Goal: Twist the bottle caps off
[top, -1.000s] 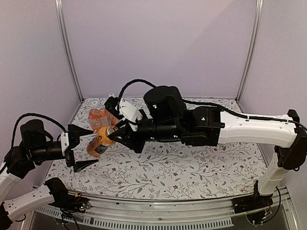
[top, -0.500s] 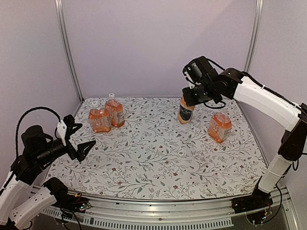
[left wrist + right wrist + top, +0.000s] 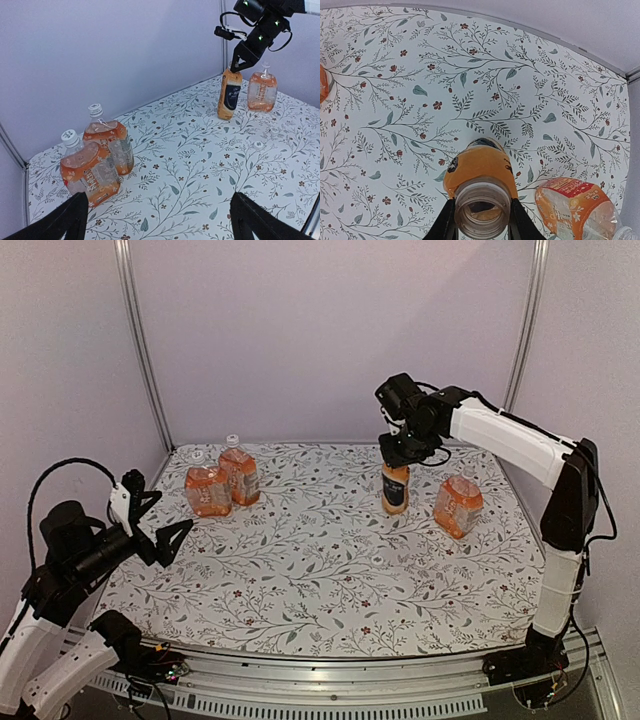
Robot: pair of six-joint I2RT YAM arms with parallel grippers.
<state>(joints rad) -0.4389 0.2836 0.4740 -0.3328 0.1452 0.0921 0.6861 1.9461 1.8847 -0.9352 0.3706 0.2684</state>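
Fingers [image 3: 449, 221] pinching upright bottle [image 3: 479, 167], open mouth upward

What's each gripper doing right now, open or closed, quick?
Left gripper: open, holding nothing.
Right gripper: closed around the neck of an uncapped bottle.

The left arm [image 3: 70, 552] is folded low at the near left. The left gripper [image 3: 176, 510] is held above the tabletop [image 3: 330, 580], fingers [image 3: 60, 220] spread wide. The right arm [image 3: 500, 435] reaches far forward with its wrist bent down. The right gripper [image 3: 396, 458] points down, fingers [image 3: 447, 225] pinching a bottle [image 3: 477, 170] at the neck.
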